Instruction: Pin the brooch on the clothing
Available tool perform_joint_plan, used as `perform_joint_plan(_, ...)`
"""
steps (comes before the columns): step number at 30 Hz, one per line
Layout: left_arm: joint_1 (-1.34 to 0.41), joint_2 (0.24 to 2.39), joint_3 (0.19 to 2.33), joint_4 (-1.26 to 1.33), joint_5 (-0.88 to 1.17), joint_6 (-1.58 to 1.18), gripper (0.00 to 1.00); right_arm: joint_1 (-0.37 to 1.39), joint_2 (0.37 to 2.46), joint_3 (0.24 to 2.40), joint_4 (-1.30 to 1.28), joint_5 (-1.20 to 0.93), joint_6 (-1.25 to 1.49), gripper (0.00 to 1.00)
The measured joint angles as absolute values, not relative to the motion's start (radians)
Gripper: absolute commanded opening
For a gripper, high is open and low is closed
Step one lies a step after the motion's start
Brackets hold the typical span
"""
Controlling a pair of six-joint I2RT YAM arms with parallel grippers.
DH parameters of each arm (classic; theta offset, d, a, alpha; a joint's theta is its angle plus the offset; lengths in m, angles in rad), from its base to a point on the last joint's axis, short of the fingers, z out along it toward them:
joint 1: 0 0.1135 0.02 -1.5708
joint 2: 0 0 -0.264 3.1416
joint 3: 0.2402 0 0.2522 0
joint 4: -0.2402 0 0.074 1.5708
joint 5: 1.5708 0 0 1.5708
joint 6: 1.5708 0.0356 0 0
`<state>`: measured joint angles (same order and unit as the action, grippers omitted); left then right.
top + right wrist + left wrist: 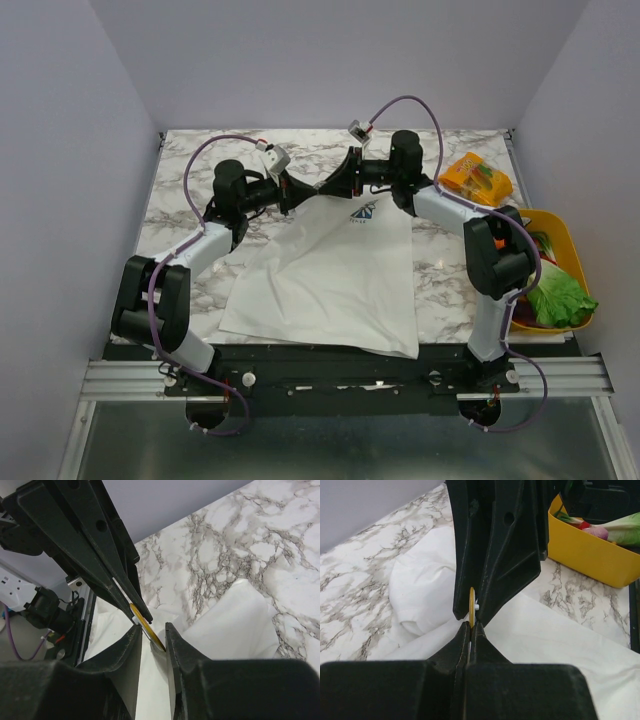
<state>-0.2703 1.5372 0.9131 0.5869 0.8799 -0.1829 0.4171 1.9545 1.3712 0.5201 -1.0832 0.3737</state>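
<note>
The white T-shirt lies flat on the marble table, its blue emblem near the upper edge. Both grippers meet tip to tip just left of that emblem. The brooch is a small gold disc seen edge-on. My left gripper is shut on its near edge. In the right wrist view the brooch sits slanted between the fingers of my right gripper, above the white cloth. From above, the brooch is a small light speck between the left gripper and the right gripper.
A yellow bin with lettuce and other vegetables stands at the right edge, also in the left wrist view as the yellow bin. An orange snack packet lies behind it. A bunched shirt sleeve rises left of the grippers.
</note>
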Motion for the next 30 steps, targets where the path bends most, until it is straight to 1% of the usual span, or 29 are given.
perform_joint_plan(2, -0.271, 1.536, 0.913, 0.585, 0.880, -0.179, 0.00, 0.417, 1.954, 1.374, 0.517, -1.095, 0.363, 0.48)
perform_joint_plan(3, -0.271, 1.535, 0.913, 0.585, 0.880, -0.176, 0.00, 0.417, 1.954, 1.374, 0.514, -1.103, 0.357, 0.55)
perform_joint_plan(6, -0.275, 1.533, 0.913, 0.575, 0.880, -0.168, 0.00, 0.417, 1.954, 1.374, 0.491, -1.122, 0.323, 0.64)
perform_joint_plan(9, -0.277, 1.532, 0.913, 0.570, 0.880, -0.161, 0.00, 0.417, 1.953, 1.375, 0.431, -1.145, 0.258, 0.68)
perform_joint_plan(12, -0.277, 1.531, 0.913, 0.564, 0.880, -0.154, 0.00, 0.413, 1.943, 1.375, 0.343, -1.160, 0.177, 0.69)
perform_joint_plan(16, -0.277, 1.531, 0.913, 0.558, 0.893, -0.142, 0.00, 0.384, 1.908, 1.373, 0.287, -1.195, 0.115, 0.69)
perform_joint_plan(20, -0.277, 1.528, 0.910, 0.568, 0.917, -0.136, 0.00, 0.357, 1.871, 1.374, 0.286, -1.228, 0.099, 0.68)
perform_joint_plan(26, -0.277, 1.522, 0.899, 0.601, 0.958, -0.134, 0.00, 0.358, 1.879, 1.409, 0.266, -1.274, 0.109, 0.66)
perform_joint_plan(30, -0.277, 1.522, 0.889, 0.628, 0.980, -0.139, 0.00, 0.368, 1.888, 1.435, 0.236, -1.280, 0.099, 0.62)
